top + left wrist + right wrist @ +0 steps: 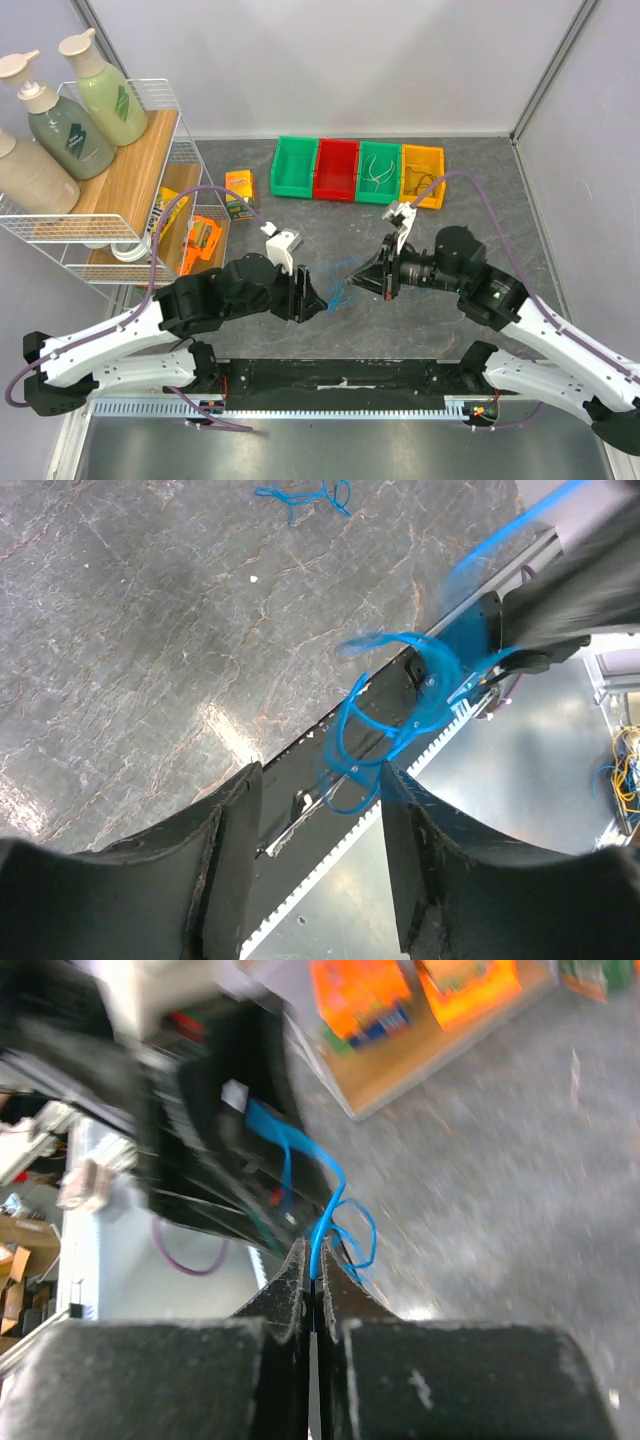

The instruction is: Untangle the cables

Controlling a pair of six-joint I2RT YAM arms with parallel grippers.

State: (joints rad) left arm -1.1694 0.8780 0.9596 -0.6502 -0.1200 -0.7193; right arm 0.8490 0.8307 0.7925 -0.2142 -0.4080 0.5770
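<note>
One blue cable (pixel 322 1195) spans pincer to pincer, and that's its long axis. Right pincer (pixel 312 1285) is clamped on one end. Left pincer (pixel 320 790) stands wide, w/ loops just beyond its tips, ungripped, so left arm's nearer the slack. Left wrist view shows 2nd blue cable (pixel 300 495) on surface (pixel 120 630), well beyond left pincer.

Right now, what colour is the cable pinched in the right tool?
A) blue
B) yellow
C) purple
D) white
A: in the right wrist view, the right tool is shut on a blue cable that runs up from between its fingertips.
</note>
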